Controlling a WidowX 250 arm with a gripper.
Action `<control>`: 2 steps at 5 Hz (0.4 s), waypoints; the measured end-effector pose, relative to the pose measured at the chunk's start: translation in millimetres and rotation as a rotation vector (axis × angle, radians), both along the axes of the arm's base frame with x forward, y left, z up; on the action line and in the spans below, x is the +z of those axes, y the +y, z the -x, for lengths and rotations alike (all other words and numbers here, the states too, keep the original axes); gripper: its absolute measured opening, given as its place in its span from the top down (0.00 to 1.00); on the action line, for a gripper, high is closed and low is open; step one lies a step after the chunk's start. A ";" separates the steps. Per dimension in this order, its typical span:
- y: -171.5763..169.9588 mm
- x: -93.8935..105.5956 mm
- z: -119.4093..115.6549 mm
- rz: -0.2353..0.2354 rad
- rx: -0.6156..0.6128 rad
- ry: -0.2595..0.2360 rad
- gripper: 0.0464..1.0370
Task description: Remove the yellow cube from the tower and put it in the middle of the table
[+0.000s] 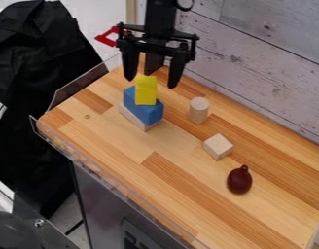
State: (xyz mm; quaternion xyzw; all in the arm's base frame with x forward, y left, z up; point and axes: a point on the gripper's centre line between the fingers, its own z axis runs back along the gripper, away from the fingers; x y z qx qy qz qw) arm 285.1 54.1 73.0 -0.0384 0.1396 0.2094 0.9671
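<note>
one yellow cube [146, 97] tops a tower of one blue block [145, 112] and one pale block [132, 118], near the tabletop's [123, 151] upper-left edge. one black gripper [151, 82] hangs over it, pincer spread wide. toward the right lie one smooth, upright wooden cylinder [198, 111], one sharp-edged wooden cube [217, 146] and one glossy, dark-red, bulb-shaped piece [239, 180]; the tabletop is banded wood.

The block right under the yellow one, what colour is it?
Blue, seen best in the camera view.
</note>
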 end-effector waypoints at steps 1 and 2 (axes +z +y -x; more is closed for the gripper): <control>5.9 -10.0 4.4 0.029 0.075 0.016 0.04; 8.0 -16.6 5.9 0.048 0.149 0.000 0.04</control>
